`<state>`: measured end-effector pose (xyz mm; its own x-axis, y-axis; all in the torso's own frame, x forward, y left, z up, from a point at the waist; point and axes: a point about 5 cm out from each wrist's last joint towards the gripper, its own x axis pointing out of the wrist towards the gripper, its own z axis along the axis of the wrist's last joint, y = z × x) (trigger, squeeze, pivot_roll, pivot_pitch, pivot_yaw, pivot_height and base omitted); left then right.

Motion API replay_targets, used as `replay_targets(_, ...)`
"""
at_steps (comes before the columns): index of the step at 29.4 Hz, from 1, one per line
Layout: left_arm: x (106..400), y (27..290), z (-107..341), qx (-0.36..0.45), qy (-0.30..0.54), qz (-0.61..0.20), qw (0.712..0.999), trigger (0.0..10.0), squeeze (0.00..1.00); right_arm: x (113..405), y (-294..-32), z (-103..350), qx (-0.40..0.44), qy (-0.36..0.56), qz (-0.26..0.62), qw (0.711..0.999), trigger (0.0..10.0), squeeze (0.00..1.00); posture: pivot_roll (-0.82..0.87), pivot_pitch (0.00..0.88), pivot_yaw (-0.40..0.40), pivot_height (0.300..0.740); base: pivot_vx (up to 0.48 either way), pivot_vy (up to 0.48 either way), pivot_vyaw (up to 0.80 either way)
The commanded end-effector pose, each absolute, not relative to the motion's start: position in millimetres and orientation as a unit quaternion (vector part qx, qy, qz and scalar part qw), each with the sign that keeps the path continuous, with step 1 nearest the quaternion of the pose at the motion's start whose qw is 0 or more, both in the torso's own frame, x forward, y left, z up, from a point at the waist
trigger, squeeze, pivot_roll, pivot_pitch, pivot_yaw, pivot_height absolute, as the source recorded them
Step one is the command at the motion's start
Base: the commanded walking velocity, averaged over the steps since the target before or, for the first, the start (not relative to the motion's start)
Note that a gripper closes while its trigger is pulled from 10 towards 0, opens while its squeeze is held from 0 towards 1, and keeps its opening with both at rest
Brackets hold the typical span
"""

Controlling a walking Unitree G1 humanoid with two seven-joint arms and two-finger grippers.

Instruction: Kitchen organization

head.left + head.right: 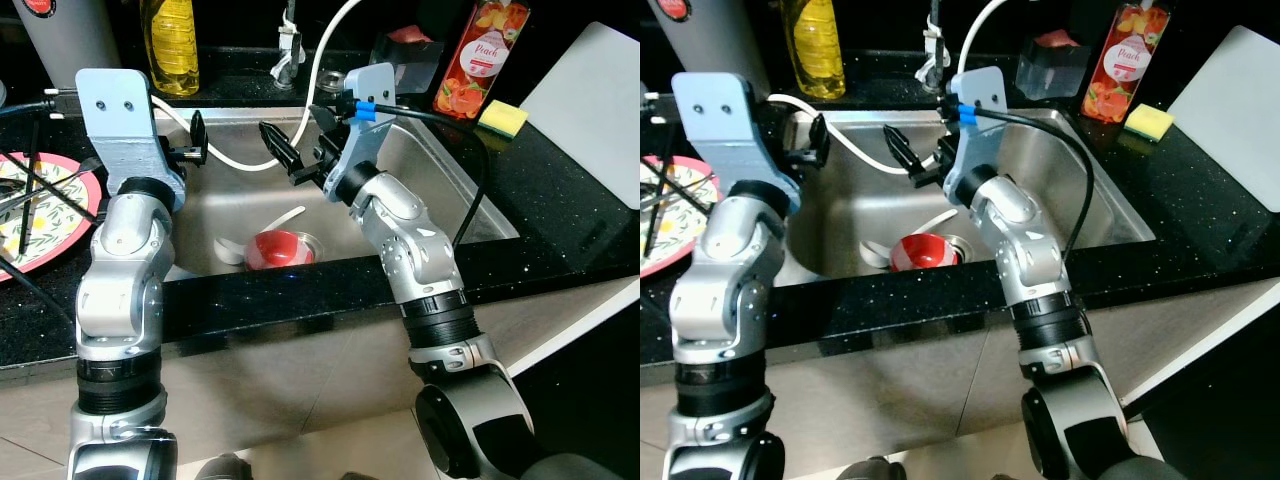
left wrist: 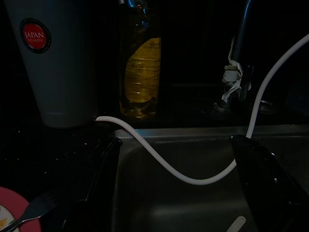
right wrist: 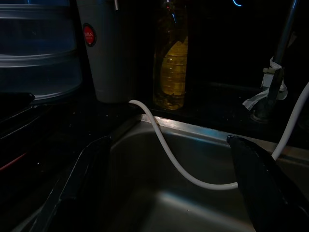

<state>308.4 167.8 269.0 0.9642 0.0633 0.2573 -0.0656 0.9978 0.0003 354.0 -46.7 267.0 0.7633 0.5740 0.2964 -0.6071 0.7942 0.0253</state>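
A steel sink (image 1: 440,190) is set into the black counter. In its basin lie a red bowl (image 1: 275,248) and a white spoon (image 1: 287,217). A white hose (image 1: 240,160) droops from the faucet across the sink's back. My right gripper (image 1: 300,142) hangs open over the middle of the sink, above and behind the bowl, holding nothing. Over the sink's left rim my left gripper (image 1: 192,140) is open and empty, close to the hose. In the wrist views, both pairs of black fingers (image 2: 268,183) (image 3: 263,188) stand wide apart, looking at the hose and the back rim.
A red-rimmed floral plate (image 1: 45,215) with cutlery on it sits on the left counter. Behind the sink stand a grey tumbler (image 1: 65,35), a yellow oil bottle (image 1: 172,45), the faucet (image 1: 288,45) and a peach juice carton (image 1: 478,55). A yellow sponge (image 1: 502,117) and a white board (image 1: 590,90) lie at right.
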Motion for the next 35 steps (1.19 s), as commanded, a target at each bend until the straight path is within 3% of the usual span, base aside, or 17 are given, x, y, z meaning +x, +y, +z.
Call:
replay_targets(1,309.4,165.0,263.4,0.001,-0.120,0.030,0.992,10.0,0.00,355.5,-47.3,268.6,0.058,-0.141,0.315,0.937,10.0,0.00,0.15,0.000,-0.072,0.740,0.000,0.000,0.00)
replay_targets(35,310.9,164.1,264.2,0.003,-0.119,0.024,0.993,10.0,0.00,354.8,-49.5,267.5,0.063,-0.143,0.306,0.939,10.0,0.00,0.15,0.000,-0.055,0.740,0.000,0.000,0.00)
